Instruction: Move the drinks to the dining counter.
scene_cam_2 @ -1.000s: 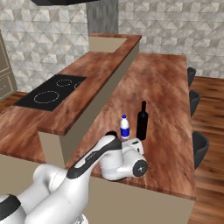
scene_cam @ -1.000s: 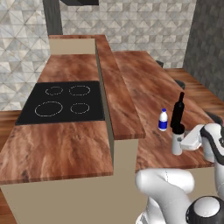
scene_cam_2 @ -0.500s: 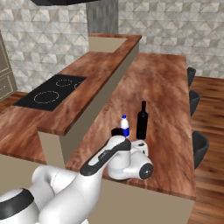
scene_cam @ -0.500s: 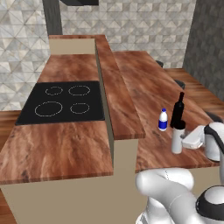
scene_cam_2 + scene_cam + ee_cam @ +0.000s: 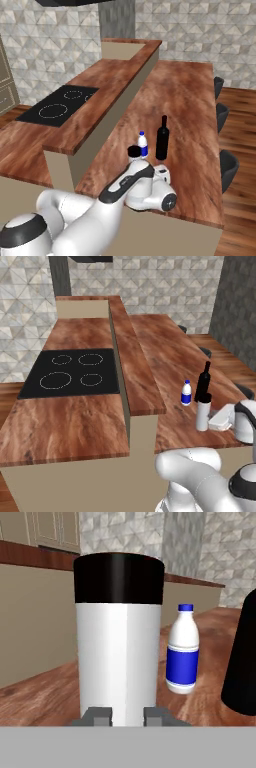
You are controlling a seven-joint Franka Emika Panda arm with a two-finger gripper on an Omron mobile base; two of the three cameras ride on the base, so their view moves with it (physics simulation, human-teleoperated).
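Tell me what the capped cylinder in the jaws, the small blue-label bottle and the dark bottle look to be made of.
Pale cylinder: smooth, slightly glossy, perhaps coated metal or plastic, with soft vertical shading; black cap matte. Small bottle: opaque white, plastic-looking, with a blue label band and blue cap. Black bottle: dark and smooth, wine-bottle shaped, maybe glass; the render leaves it open.
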